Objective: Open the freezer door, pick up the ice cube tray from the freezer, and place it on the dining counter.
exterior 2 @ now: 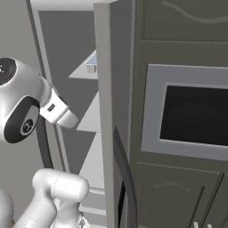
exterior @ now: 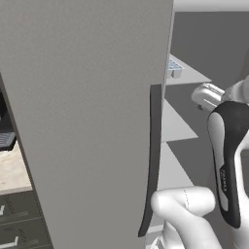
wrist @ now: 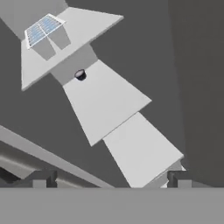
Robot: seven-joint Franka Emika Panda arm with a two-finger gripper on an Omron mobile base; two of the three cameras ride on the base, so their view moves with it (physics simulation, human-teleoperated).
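The freezer door stands swung open, its dark curved bar handle at its right edge. Inside the freezer, pale shelves step down one below another. The light-blue ice cube tray lies on the top shelf, at the upper left in the hand view. My gripper is open with nothing between its fingertips, well short of the tray and looking at the shelves. The dining counter is out of view.
A small dark object sits at the back between the top two shelves. A second grey panel with a dark handle borders the opening on the right, beside dark cabinets with a built-in oven. A short beige top over drawers lies left of the door.
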